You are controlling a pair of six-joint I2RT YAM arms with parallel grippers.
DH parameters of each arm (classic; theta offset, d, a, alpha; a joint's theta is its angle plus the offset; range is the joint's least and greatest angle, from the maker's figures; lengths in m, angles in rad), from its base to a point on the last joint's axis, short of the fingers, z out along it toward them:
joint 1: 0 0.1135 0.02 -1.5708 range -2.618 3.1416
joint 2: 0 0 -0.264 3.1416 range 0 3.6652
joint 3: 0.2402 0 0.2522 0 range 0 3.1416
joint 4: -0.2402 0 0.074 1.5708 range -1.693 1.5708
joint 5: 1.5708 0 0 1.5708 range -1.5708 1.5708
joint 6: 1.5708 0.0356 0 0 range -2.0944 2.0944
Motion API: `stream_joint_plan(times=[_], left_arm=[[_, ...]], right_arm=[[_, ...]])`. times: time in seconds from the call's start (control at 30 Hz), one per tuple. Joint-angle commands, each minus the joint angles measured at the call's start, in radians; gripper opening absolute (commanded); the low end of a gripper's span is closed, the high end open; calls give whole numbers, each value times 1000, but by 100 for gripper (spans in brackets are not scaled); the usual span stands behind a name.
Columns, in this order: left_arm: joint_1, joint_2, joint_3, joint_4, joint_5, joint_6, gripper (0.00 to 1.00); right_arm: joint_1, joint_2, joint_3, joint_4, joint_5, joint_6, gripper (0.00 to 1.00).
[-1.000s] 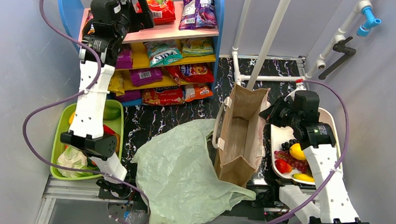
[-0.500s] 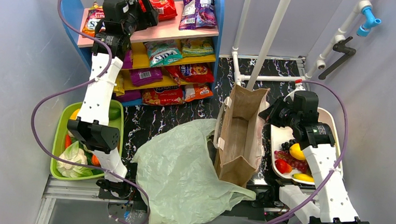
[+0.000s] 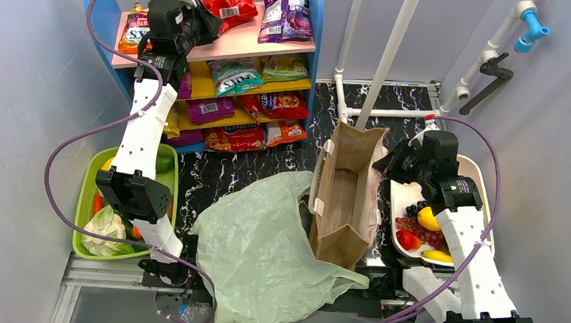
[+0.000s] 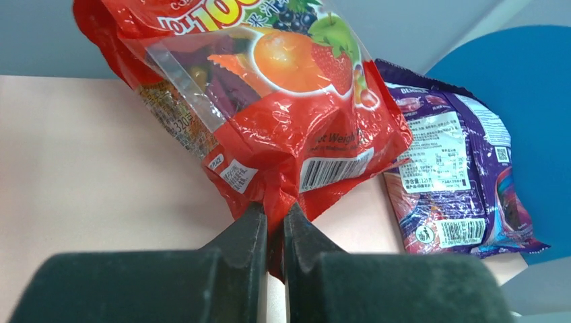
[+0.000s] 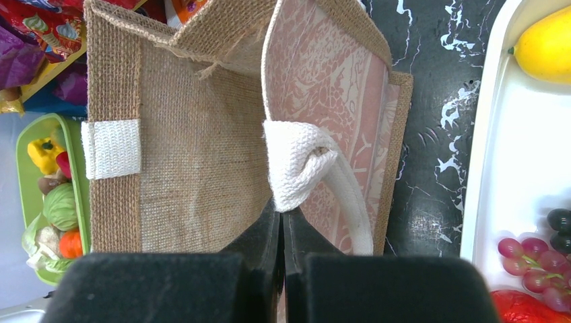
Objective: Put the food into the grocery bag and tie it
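The pale-green plastic grocery bag (image 3: 262, 250) lies crumpled and slack at the table's near middle. Food sits in three places: vegetables (image 3: 110, 229) in the green bin (image 3: 84, 194) at the left, snack packets on the shelves, and fruit (image 3: 429, 217) on the white tray (image 3: 478, 173) at the right. My left gripper (image 4: 273, 219) reaches up to the pink top shelf (image 4: 87, 168) and is shut on the bottom seam of a red snack packet (image 4: 269, 101). My right gripper (image 5: 281, 215) is shut on the white handle (image 5: 296, 161) of the brown burlap bag (image 5: 188, 155).
A purple packet (image 4: 451, 175) lies right of the red one. The lower shelves (image 3: 248, 103) hold several more packets. The brown bag (image 3: 348, 195) stands open between the grocery bag and the tray. White pipes (image 3: 386, 55) rise behind it.
My left arm has reached further over the top shelf and its jaws have closed on the red packet, which now sits lifted at one end. The right arm has not moved.
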Motion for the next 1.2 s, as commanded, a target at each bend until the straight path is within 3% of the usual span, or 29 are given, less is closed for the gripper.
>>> stream_joint_plan(times=[0.0, 0.57, 0.9, 1.17], left_arm=[[6, -76, -9, 33, 83, -15, 0], [6, -283, -30, -46, 302, -88, 0], [-9, -274, 120, -95, 513, -223, 0], [-123, -215, 191, -101, 623, -308, 0]], right_arm=[[5, 4, -9, 3, 4, -16, 1], [5, -6, 12, 15, -13, -4, 1], [4, -7, 28, 12, -20, 7, 1], [5, -15, 24, 6, -6, 10, 1]])
